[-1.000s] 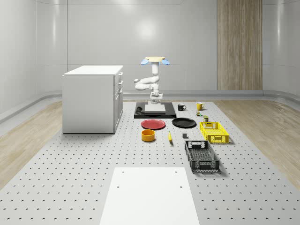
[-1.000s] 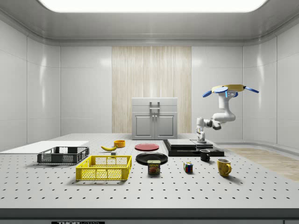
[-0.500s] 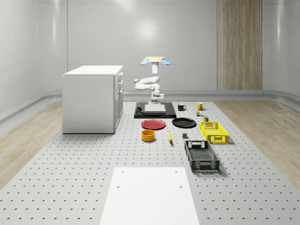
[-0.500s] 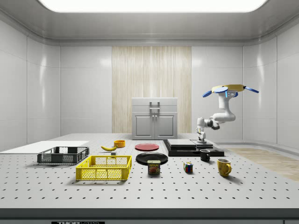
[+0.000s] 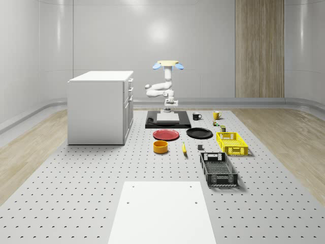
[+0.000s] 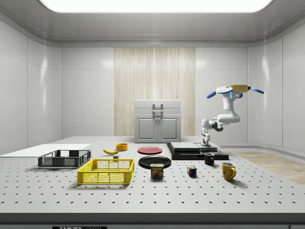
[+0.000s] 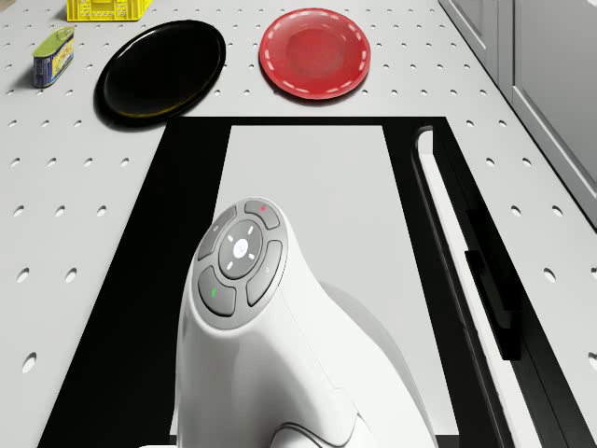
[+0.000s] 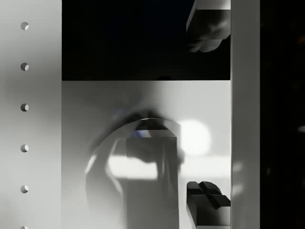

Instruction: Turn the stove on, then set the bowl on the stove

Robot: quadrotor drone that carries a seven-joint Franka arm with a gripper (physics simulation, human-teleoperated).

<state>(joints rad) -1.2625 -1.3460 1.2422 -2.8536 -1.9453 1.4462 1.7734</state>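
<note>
Below the spread jaws lies the stove

The drone has a flat yellow body with blue rotor discs at its sides, and a glossy white arm of rounded segments hangs beneath it. In the drone view the arm's nearest segment is a smooth white shell capped by a grey round control pad: 1 centre button ringed by 4 curved keys, with a small green mark and a small red mark. The fingers are dark, blocky pieces.
</note>
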